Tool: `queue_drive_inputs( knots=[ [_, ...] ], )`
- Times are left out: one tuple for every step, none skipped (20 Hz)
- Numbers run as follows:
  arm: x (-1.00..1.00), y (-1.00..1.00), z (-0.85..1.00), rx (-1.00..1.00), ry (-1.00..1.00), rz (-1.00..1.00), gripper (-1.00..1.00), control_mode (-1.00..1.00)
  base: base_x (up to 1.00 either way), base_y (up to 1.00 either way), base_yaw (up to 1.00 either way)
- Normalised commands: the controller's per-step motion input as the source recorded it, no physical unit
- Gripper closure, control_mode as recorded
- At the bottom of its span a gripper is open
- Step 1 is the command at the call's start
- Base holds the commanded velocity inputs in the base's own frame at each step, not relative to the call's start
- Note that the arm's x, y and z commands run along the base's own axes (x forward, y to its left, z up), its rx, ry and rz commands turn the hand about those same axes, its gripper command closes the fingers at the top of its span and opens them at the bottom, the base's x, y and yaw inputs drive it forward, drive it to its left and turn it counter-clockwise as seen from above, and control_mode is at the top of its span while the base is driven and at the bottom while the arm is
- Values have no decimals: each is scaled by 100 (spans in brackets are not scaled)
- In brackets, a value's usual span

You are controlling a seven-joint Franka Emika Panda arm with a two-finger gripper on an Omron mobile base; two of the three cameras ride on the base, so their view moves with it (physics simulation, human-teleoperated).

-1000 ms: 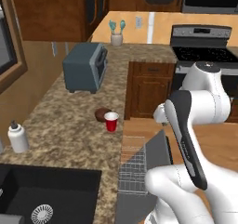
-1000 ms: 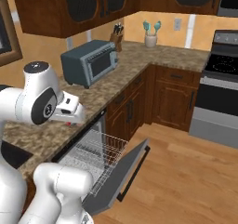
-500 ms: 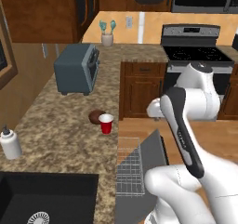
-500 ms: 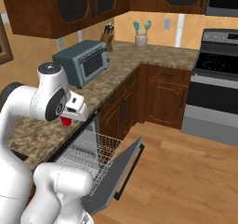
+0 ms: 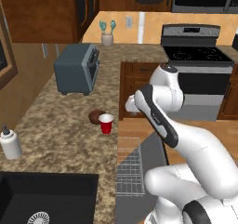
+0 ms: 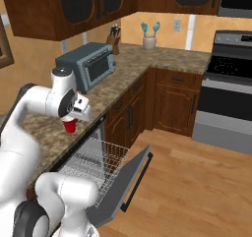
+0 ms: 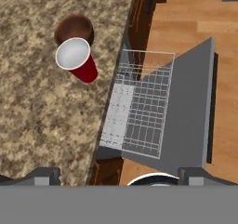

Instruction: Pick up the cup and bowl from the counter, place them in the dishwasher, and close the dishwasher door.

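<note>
The dishwasher door point(image 7: 188, 111) lies dropped open, its white wire rack point(image 7: 139, 104) holding nothing. Beyond, on the countertop point(image 7: 37, 121), the cup point(image 7: 76, 60) stands upright, touching the bowl point(image 7: 74, 29) behind. End effector's opening: wide open.

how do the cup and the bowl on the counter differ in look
The cup is red with a white inside; the bowl is dark brown all over. The cup stands taller and tapers downward; the bowl is low and rounded. Both stand upright, side by side on the counter near its edge.
</note>
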Motion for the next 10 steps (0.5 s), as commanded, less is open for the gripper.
queue_drive_inputs(
  knots=[
    [88,50,-47,1,11,0,-100,-100,0,0,0],
    [84,46,-44,2,10,0,-100,-100,0,0,0],
    [84,45,-41,3,9,0,-100,-100,0,0,0],
    [84,45,-37,2,8,0,-100,-100,0,0,0],
    [82,45,-36,2,8,0,-100,-100,0,0,0],
    [82,46,-44,4,10,0,-100,-100,0,0,0],
    [79,53,-39,4,9,0,-100,-100,0,0,0],
    [77,49,-32,3,9,0,-100,-100,0,0,0],
    [70,42,-25,0,8,0,-100,-100,0,0,0],
    [65,36,-24,0,10,0,-100,-100,0,0,0]
  ],
)
